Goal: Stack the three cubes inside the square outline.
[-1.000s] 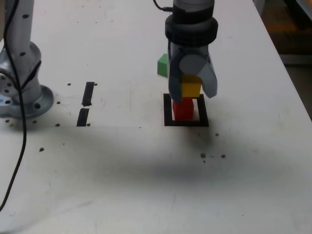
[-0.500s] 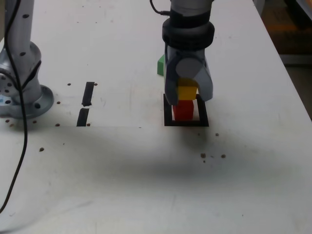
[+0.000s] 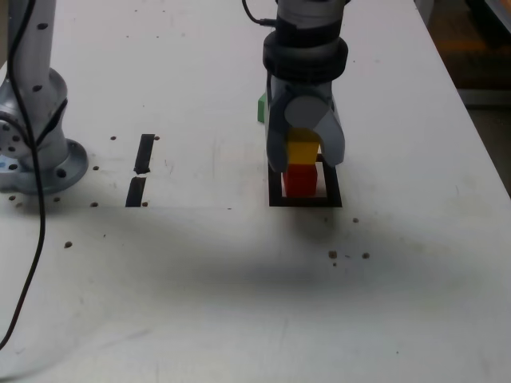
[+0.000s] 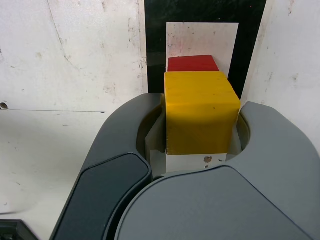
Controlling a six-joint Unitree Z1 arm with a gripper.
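I found my gripper point(image 3: 304, 155) clamped on the yellow cube point(image 3: 303, 150) — jaws pressed against both its sides. The red cube point(image 3: 300, 180) sat directly beneath it, inside the square outline point(image 3: 275, 187); whether the two touched, I could not tell. The green cube point(image 3: 263, 108) lay behind the gripper — mostly hidden.

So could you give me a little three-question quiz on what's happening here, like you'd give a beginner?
1. True or false: the gripper is shut on the yellow cube.
2. Which cube sits inside the square outline, under the yellow one? A green, B red, C none.
3. Where is the green cube in the exterior view?

Key
1. True.
2. B, the red cube.
3. On the table behind the gripper, outside the outline, mostly hidden.
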